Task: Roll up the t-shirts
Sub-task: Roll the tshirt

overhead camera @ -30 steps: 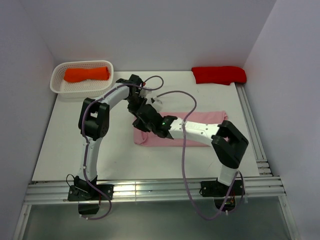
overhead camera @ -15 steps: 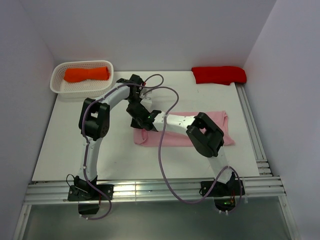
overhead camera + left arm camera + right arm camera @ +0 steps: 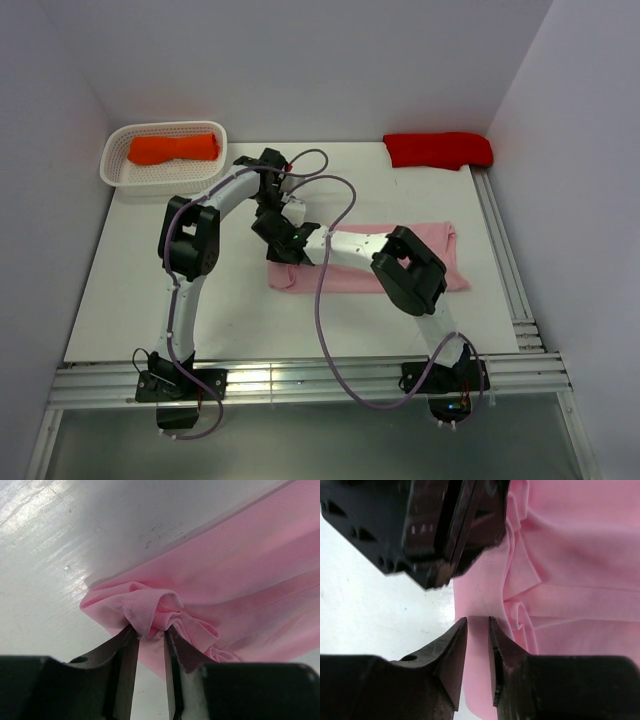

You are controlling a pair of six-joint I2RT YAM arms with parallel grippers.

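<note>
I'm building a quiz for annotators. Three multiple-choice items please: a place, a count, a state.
1. Where is the orange bundle?
A. in the white basket
B. on the floor
C. under an arm

2. How many t-shirts show?
A. one
B. three
C. five

3. What is the left gripper doing?
A. hanging wide open
B. gripping a cup
C. held part open at a bunched fold of the pink t-shirt

Answers:
1 A, it lies inside the basket at the far left.
2 B, orange, pink and the red bundle.
3 C, its jaws stand apart at the cloth in the left wrist view.
</note>
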